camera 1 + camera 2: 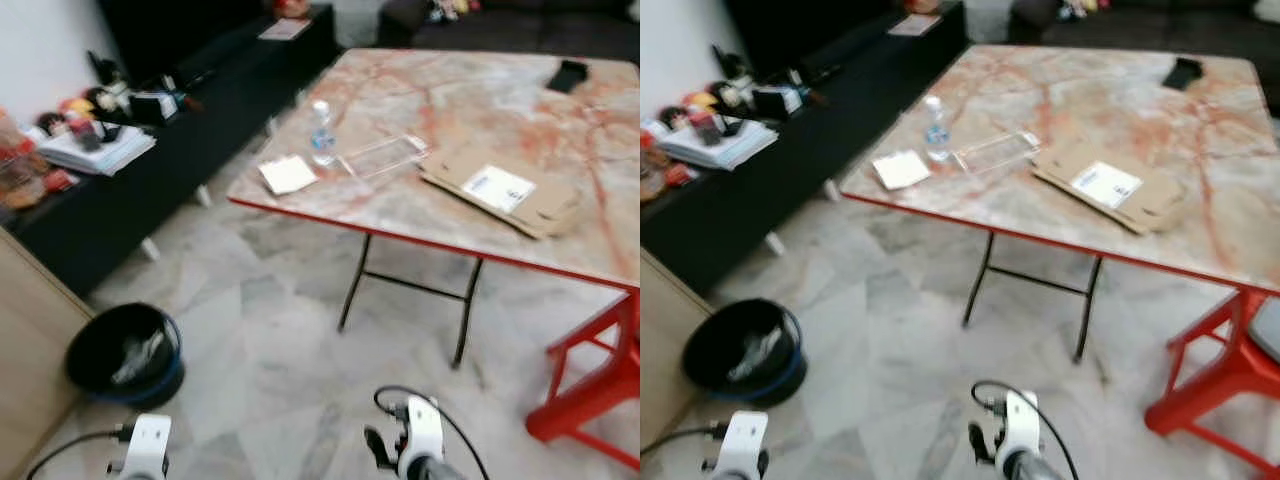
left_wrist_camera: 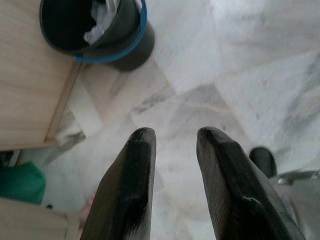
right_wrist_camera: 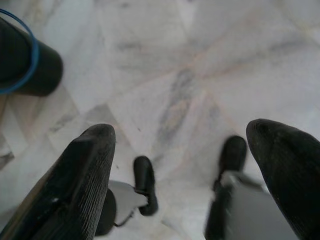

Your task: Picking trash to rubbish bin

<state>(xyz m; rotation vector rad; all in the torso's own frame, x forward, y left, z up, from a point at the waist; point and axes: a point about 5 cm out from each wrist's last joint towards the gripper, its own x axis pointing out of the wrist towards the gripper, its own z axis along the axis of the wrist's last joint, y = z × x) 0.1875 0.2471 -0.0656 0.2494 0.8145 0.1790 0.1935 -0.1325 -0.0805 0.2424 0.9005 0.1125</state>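
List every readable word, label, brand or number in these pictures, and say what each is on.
No text can be read.
White label on the flattened cardboard: print too blurred.
Water bottle label: too small to read.
Books and packages on the black bench: lettering blurred.
White paper on the table: looks blank.
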